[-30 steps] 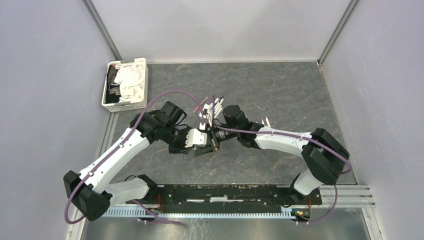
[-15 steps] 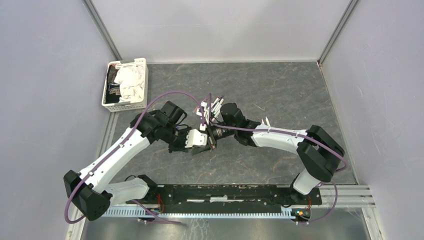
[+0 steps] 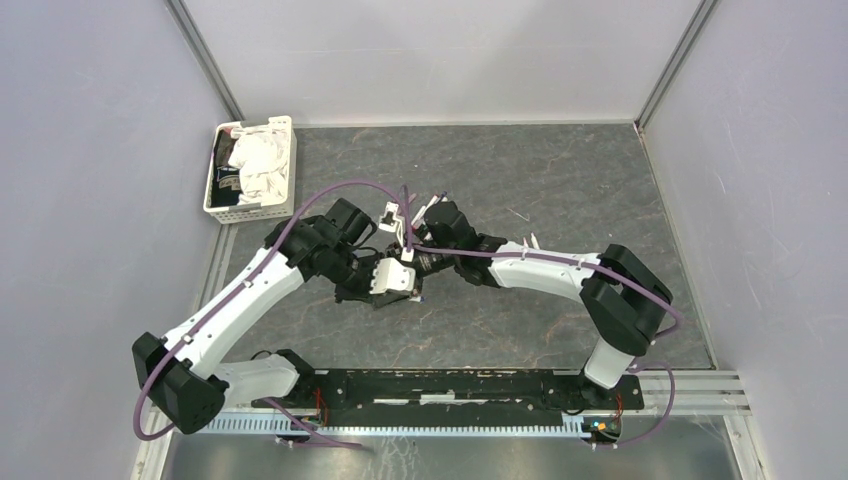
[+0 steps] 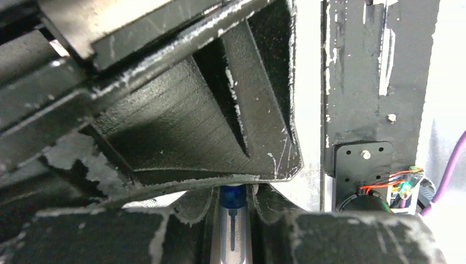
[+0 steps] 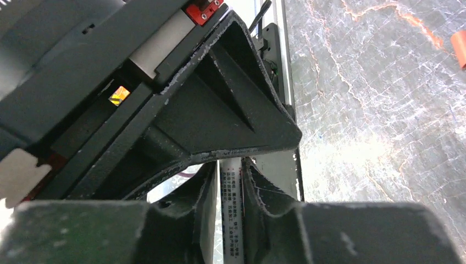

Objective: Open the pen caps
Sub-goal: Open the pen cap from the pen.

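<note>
My two grippers meet tip to tip at the table's middle, the left gripper (image 3: 393, 278) facing the right gripper (image 3: 418, 262). In the left wrist view my left gripper (image 4: 233, 193) is shut on a pale pen end with a blue cap (image 4: 232, 198). In the right wrist view the white printed barrel of the pen (image 5: 231, 220) lies between the fingers of my right gripper (image 5: 232, 166). These stand barely open, with a thin gap on the left side. A bundle of pens (image 3: 428, 208) lies just behind the grippers. One orange cap (image 5: 460, 48) lies loose on the table.
A white basket (image 3: 222, 205) with white cloth in it stands at the back left. Two loose pens (image 3: 530, 243) lie beside the right forearm. Grey walls close in the marbled table on three sides.
The right gripper has shifted slightly left. The left gripper closed on the pen's blue end, and the right gripper's fingers have eased apart on the barrel.
</note>
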{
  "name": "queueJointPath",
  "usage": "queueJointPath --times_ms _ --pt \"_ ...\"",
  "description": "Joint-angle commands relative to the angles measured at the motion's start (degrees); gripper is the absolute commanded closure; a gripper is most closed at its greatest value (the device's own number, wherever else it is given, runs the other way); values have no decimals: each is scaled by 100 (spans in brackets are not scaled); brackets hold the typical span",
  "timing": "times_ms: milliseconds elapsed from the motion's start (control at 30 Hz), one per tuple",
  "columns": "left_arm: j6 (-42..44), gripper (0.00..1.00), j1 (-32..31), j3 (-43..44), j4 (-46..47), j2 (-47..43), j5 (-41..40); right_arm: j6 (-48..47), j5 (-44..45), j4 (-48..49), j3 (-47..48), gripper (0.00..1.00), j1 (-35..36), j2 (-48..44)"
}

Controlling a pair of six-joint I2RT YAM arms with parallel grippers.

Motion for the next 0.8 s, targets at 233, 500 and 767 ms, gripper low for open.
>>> queueJointPath --times_ms 233,500,767 --pt "203 98 4 105 -25 -212 17 611 -218 1018 13 100 46 164" --pt "3372 98 2410 314 -1469 -428 -1334 -1586 -130 -1275 -1743 100 -464 -1259" --pt "4257 98 3256 704 -1506 -335 -449 -1900 -202 -1641 -2784 100 -644 -2209"
